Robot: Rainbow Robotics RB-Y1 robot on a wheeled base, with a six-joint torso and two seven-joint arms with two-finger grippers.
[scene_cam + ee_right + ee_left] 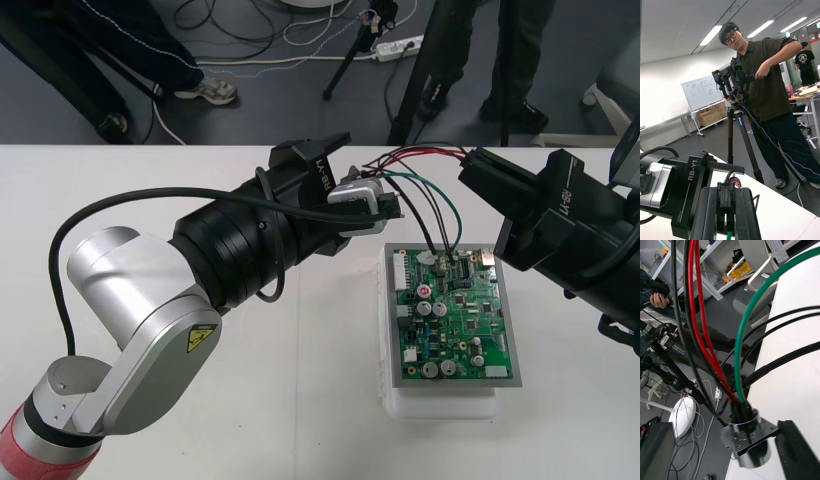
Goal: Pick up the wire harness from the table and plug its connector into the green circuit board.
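Note:
The green circuit board [455,315] sits on its white base [440,405] right of centre. My left gripper [392,208] hovers just left of the board's far end, opening around the harness's round metal socket [748,440], with one black finger [797,452] beside it. Red, black and green wires [428,155] arc up from the socket. The black and green ones drop to a small black plug [447,260] at the board's far edge; how deep it sits I cannot tell. My right gripper [472,165] is shut on the wires [735,182] at the top of the arc.
The table's far edge runs just behind both grippers, with dark floor, cables and tripod legs beyond. Bare table [300,400] lies in front of the board and left of it. The left arm's thick links [150,330] cross the left half of the table.

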